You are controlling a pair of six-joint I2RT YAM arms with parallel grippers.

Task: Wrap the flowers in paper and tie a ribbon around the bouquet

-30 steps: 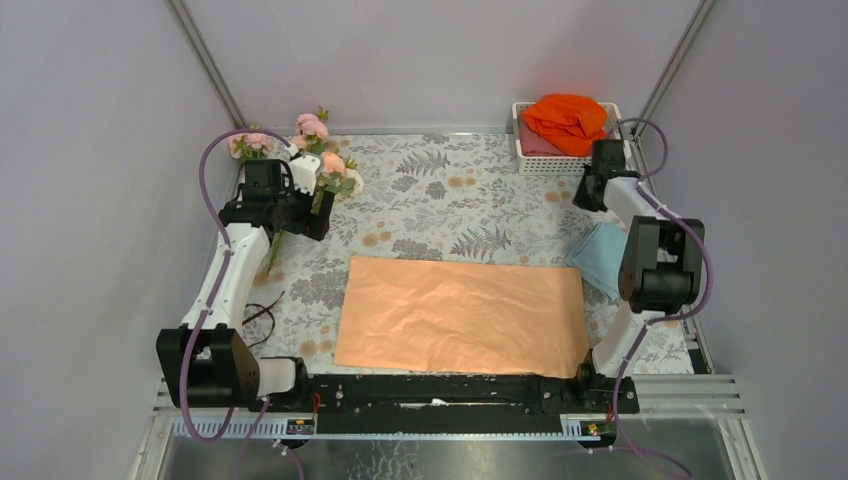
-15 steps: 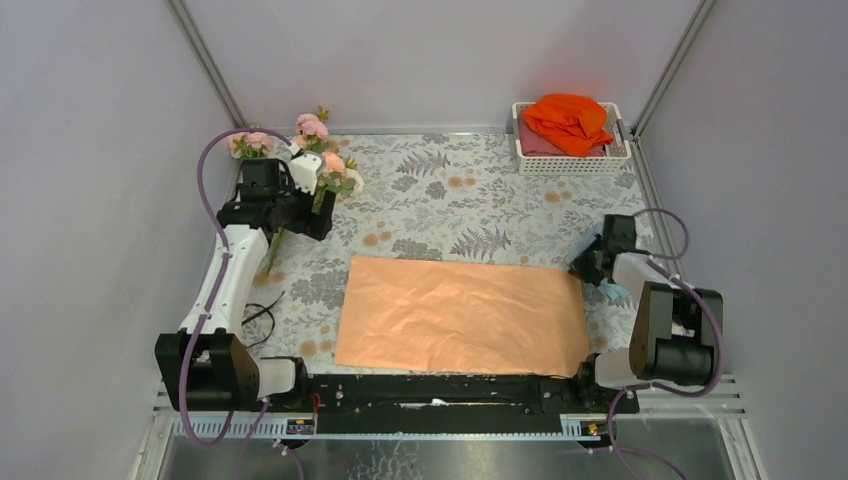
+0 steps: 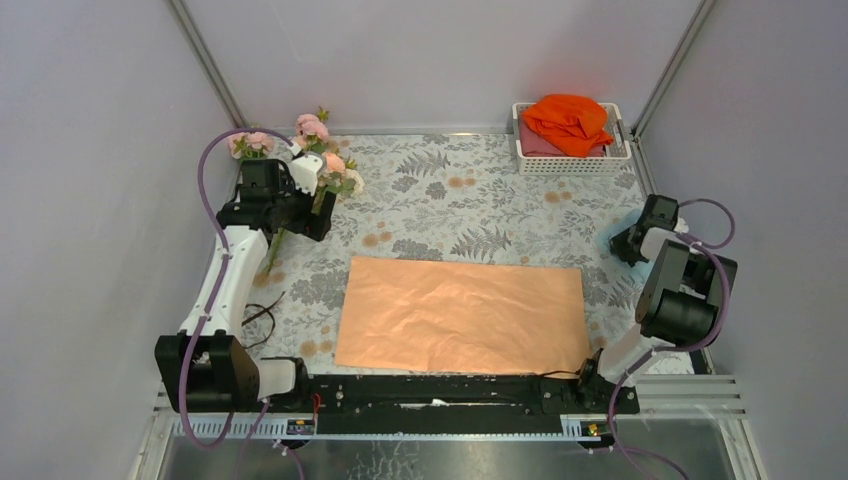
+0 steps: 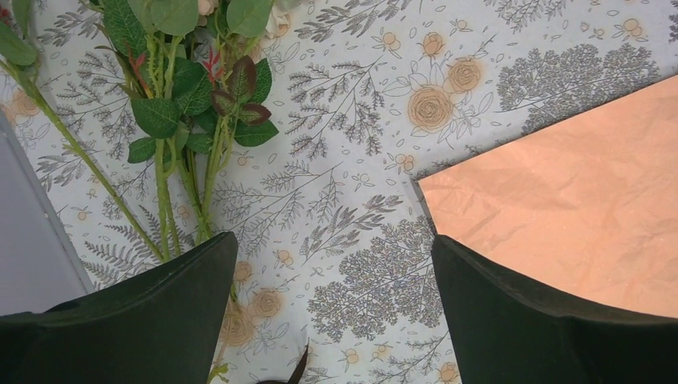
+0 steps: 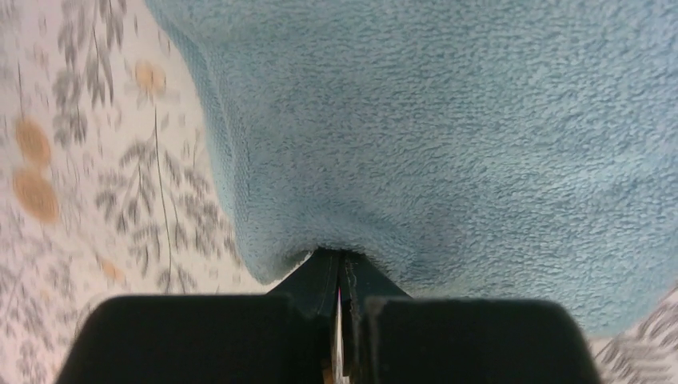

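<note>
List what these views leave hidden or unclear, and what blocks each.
Flowers: blooms cut off by the left wrist view's top edge; from above, the left gripper covers part of the stems.
Blue cloth: overflows the right wrist view; from above, the right arm hides nearly all.
Ribbon: thin dark strand beside the left arm, top view; too small to trace.

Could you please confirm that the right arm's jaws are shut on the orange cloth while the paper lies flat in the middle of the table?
Not quite. The right gripper has its jaws shut on the light blue cloth, not the orange cloth, which lies in the basket; the right wrist view shows this. The paper does lie flat.
</note>
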